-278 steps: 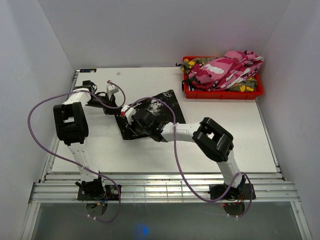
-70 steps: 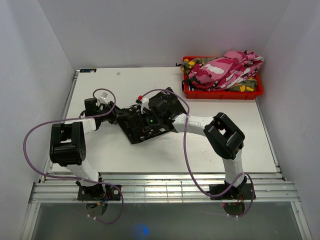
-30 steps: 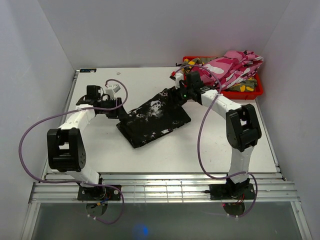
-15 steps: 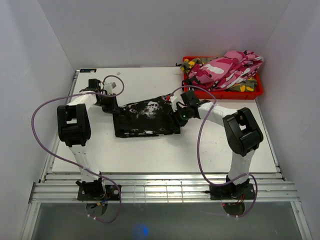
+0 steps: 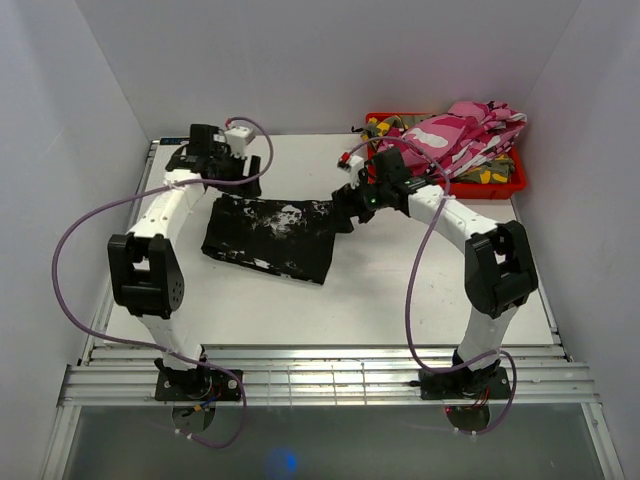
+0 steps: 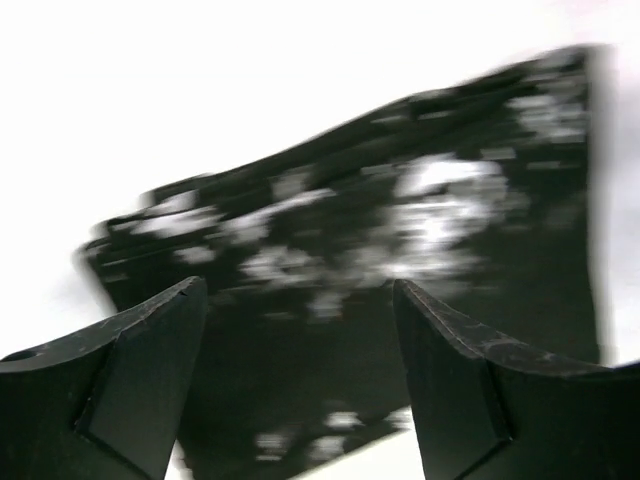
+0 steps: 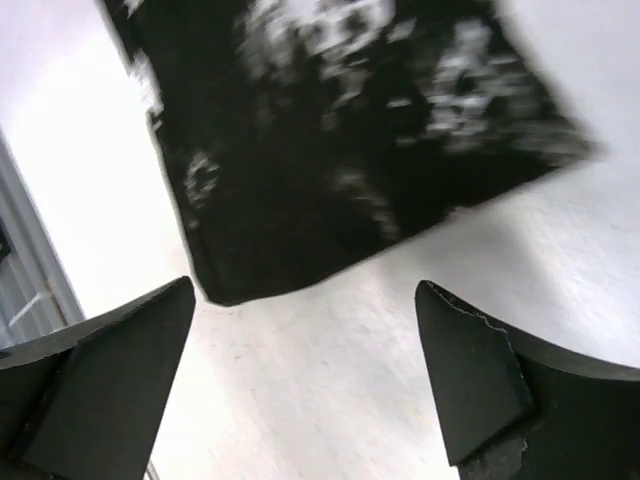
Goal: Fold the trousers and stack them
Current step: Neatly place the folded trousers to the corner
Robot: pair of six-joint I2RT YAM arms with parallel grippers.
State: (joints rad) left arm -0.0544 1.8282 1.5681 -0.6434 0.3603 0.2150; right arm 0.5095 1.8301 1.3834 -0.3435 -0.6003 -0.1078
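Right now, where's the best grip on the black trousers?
Probably the right-hand short edge of the black trousers, coming in low from the right: they lie flat and folded, so only an edge offers a pinch, and bare table borders it.

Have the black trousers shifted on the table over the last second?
Yes. The black trousers now lie further left, farther from the red bin.

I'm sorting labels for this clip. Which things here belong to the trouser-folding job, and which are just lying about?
Part of the job:
- black-and-white trousers, lying folded on the table
- pink camouflage trousers, piled in the bin
- green-yellow camouflage trousers, under the pink ones

Just there:
- red bin, at the far right corner
- table
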